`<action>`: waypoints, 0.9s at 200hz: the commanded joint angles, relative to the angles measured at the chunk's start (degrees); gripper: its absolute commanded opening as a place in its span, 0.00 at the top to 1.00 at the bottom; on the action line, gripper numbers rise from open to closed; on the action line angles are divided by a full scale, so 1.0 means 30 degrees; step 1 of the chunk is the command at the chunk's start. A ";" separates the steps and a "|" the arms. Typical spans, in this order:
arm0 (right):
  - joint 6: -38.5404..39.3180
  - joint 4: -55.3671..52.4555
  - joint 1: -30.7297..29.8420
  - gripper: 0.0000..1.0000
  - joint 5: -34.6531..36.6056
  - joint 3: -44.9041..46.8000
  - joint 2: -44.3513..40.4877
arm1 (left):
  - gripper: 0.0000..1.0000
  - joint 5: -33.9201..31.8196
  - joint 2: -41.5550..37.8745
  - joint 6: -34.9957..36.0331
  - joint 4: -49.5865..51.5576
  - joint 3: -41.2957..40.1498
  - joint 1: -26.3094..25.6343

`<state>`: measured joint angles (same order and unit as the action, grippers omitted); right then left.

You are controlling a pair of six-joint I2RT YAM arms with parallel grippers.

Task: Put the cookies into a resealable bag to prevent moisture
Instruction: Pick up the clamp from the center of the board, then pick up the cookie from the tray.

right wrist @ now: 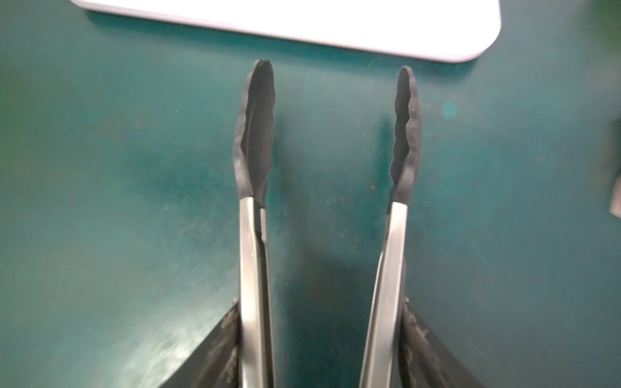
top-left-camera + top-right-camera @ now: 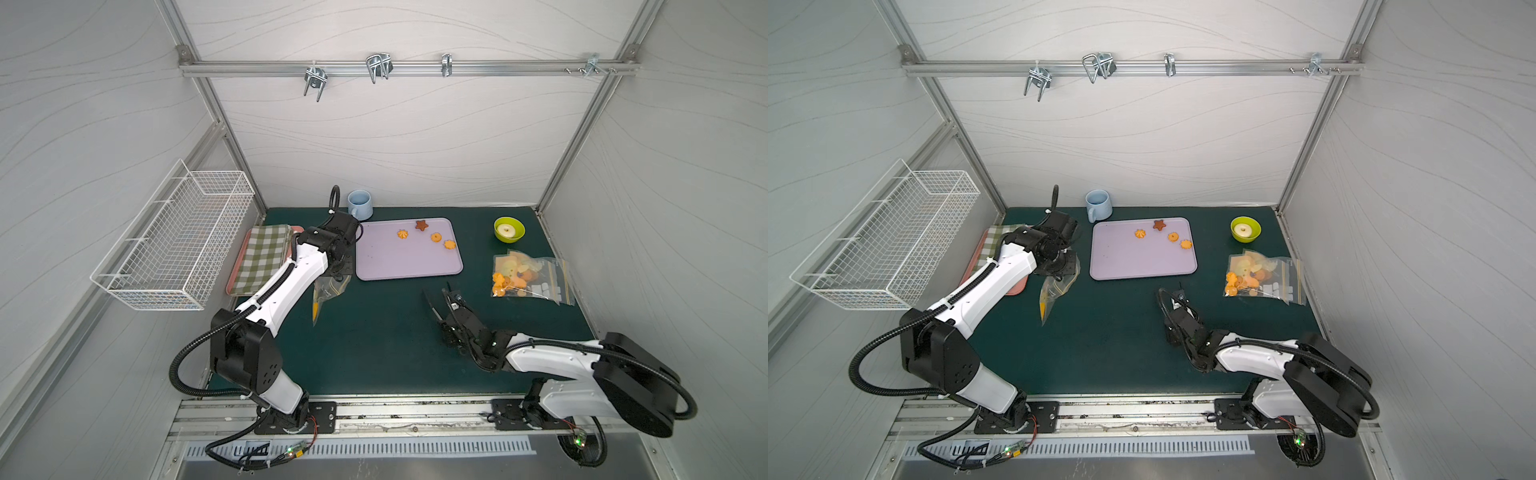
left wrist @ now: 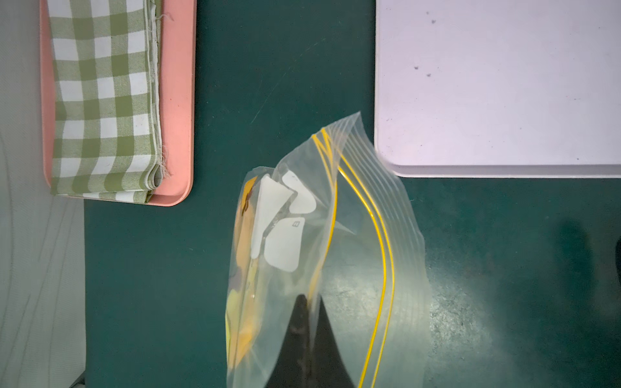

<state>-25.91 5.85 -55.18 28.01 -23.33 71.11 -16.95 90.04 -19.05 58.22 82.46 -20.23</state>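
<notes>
The left gripper (image 3: 311, 304) is clamped on the wall of a clear resealable bag (image 3: 363, 235), which is hung over the green mat (image 3: 268, 84) between the pink tray (image 3: 178, 100) and the lilac tray (image 2: 399, 266). Steel tongs (image 1: 253, 255) are gripped in the right gripper (image 1: 322, 322), their black tips apart, just short of the lilac tray. Four cookies (image 2: 436, 237) are seen on that tray in both top views, one a dark brown star (image 2: 422, 225). More are seen inside a second bag (image 2: 540, 274) near the green bowl (image 2: 516, 237).
</notes>
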 commanded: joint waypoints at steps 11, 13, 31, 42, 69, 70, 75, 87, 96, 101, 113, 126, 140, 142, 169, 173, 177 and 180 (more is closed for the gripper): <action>0.0779 -0.2504 -0.0026 0.33 0.0420 -0.0522 -0.2197 | 1.00 0.1159 -0.0880 -0.0986 -0.0835 -0.0175 0.0349; 0.0821 -0.2593 0.0004 0.33 0.0398 -0.0545 -0.2294 | 1.00 0.1187 -0.0911 -0.1051 -0.0861 -0.0194 0.0354; 0.1092 -0.3391 0.0540 0.34 -0.0002 -0.0884 -0.3366 | 1.00 0.1289 -0.1180 -0.1619 -0.1381 -0.0401 0.0385; 0.1221 -0.3908 0.1108 0.36 -0.0597 -0.1155 -0.4086 | 1.00 0.1271 -0.1275 -0.1885 -0.1743 -0.0551 0.0415; 0.1566 -0.5812 0.3470 0.37 -0.2573 -0.2534 -0.5397 | 1.00 0.1049 -0.1324 -0.2813 -0.2211 -0.0530 0.0754; 0.1571 -0.5902 0.3578 0.37 -0.2644 -0.2608 -0.5410 | 1.00 0.1050 -0.1328 -0.2846 -0.2239 -0.0531 0.0775; 0.1696 -0.6422 0.4130 0.37 -0.3054 -0.3045 -0.5422 | 1.00 0.1159 -0.1331 -0.3068 -0.2401 -0.0582 0.0864; 0.2130 -0.7409 0.5472 0.37 -0.4350 -0.4210 -0.5120 | 1.00 0.1179 -0.1407 -0.3593 -0.2745 -0.0739 0.0942; 0.2345 -0.8197 0.6375 0.37 -0.5264 -0.5190 -0.4588 | 1.00 0.1238 -0.1447 -0.3727 -0.3192 -0.0944 0.0942; 0.2556 -0.8536 0.6868 0.37 -0.5732 -0.5728 -0.4229 | 1.00 0.1200 -0.1474 -0.3723 -0.3464 -0.1067 0.0942; 0.3006 -0.9390 0.7873 0.37 -0.6756 -0.7093 -0.3101 | 1.00 0.1018 -0.1398 -0.3758 -0.3612 -0.1140 0.0971; 0.3416 -1.0236 0.8634 0.37 -0.7506 -0.8707 -0.1706 | 1.00 0.0714 -0.1317 -0.3700 -0.3507 -0.1119 0.1044; 0.3840 -1.0557 0.9157 0.38 -0.8482 -1.0192 -0.0152 | 1.00 0.0333 -0.1382 -0.3646 -0.3138 -0.1036 0.1146; 0.3878 -1.0561 0.9221 0.38 -0.8566 -1.0411 0.0070 | 1.00 0.0263 -0.1410 -0.3628 -0.3070 -0.1031 0.1169; 0.4378 -1.0961 0.9666 0.39 -1.0085 -1.3670 0.3636 | 1.00 -0.1716 -0.1843 -0.2964 -0.1546 -0.0189 0.1401; 0.4522 -1.1003 0.9662 0.39 -1.0169 -1.4106 0.4162 | 1.00 -0.2047 -0.1858 -0.2795 -0.1200 0.0053 0.1478; 0.4664 -1.0960 0.9662 0.39 -1.0260 -1.4466 0.4716 | 1.00 -0.2305 -0.1884 -0.2610 -0.0885 0.0296 0.1565; 0.4775 -1.0967 0.9662 0.39 -1.0261 -1.4775 0.5110 | 1.00 -0.2460 -0.1888 -0.2428 -0.0688 0.0487 0.1657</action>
<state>-15.07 -24.62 -26.59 2.61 -60.99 79.55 -17.08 86.43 -28.14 51.11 78.87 -16.69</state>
